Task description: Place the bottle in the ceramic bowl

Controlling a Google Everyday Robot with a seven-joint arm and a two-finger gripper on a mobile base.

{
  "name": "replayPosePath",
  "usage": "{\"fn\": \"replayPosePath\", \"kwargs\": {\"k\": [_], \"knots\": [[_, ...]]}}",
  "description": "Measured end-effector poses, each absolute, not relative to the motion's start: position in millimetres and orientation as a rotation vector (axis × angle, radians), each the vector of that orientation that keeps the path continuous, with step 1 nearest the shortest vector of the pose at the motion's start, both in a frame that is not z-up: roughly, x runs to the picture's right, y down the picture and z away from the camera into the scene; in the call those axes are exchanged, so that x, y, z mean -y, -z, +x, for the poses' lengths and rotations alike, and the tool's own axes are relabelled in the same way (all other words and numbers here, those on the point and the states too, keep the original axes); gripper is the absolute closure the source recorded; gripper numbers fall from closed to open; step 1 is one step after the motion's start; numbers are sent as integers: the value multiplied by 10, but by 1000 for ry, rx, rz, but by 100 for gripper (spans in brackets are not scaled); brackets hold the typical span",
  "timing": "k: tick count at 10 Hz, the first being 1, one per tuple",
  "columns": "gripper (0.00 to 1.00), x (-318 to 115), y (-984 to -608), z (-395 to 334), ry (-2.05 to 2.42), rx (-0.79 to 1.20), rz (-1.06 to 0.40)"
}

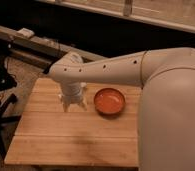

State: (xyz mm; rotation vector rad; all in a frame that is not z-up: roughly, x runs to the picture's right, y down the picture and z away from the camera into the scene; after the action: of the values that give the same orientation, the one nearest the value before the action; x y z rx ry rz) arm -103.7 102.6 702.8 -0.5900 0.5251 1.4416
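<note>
The gripper [74,106] points straight down over the wooden table [66,142], its tip well above the boards near the table's back edge. It hangs from the white arm [108,72], which reaches in from the right across the upper half of the view. The arm's bulky pale shell fills the right side.

Just to the right of the gripper, apart from it, sits the ceramic bowl [109,101]. It is round and shallow, glossy orange inside with a darker reddish-brown rim, and stands upright on the table with only its orange glaze showing inside.

The bottle cannot be told apart from the pale mass of the gripper. It may be the whitish shape within the gripper's lower end, but its long axis and the way its cap points cannot be read. The pincer is open, but whether wide or narrow, I cannot tell. Any label or writing is too small to read.

Behind the table runs a dark bench [36,45] with a small pale object [26,33] on it. A black stand [2,100] is at the left.
</note>
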Motion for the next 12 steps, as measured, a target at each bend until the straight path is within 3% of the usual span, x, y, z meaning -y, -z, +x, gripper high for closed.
{"fn": "replayPosePath", "kwargs": {"k": [12], "knots": [[35,-812,-6970,-863,-1506,-496,-515]]}}
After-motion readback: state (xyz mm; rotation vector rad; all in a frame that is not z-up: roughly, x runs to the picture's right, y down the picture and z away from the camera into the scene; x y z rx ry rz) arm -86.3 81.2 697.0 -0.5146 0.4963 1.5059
